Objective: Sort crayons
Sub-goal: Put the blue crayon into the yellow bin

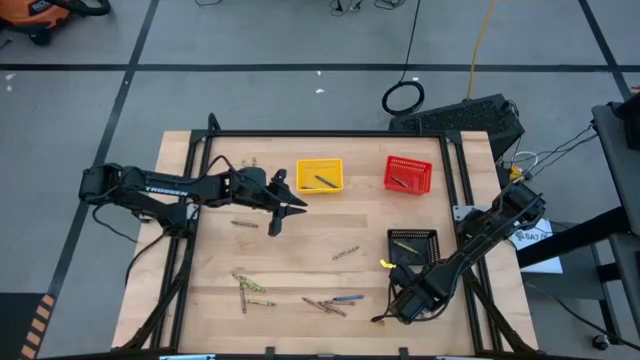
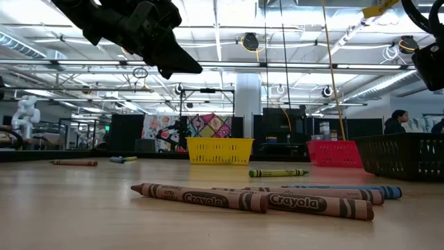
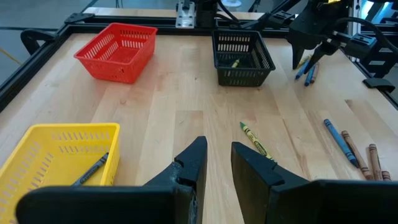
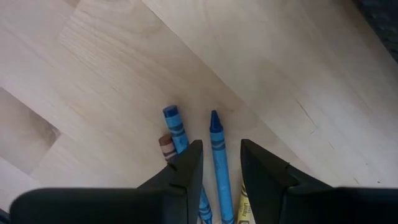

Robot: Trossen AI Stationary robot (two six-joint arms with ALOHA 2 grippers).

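- Crayons (image 1: 330,305) lie scattered along the near part of the desk (image 1: 300,270): a brown and blue cluster near centre, a few olive ones to the near left, one alone mid-desk, and more far left.
- Right pincer (image 1: 390,312) is at the near right of the desk, pointing down over a small group there; in its wrist view a blue crayon (image 4: 217,162) lies in line with the gap between its spread fingers, a second blue one and a brown one just beside it on one side, a yellow one on the other.
- Step in hand, as I judge it: lining up a pick of that blue crayon. Next it must drop, close on that one stick without catching its neighbours, then carry it to a basket.
- Black basket (image 1: 412,246) is just beyond that arm and holds a crayon.
- Left pincer (image 1: 290,208) hangs above mid-desk, fingers slightly apart and holding nothing; it seems to be waiting.
- Yellow basket (image 1: 319,177) and red basket (image 1: 408,174) stand at the far side, each with a crayon inside, so sorting has only begun.
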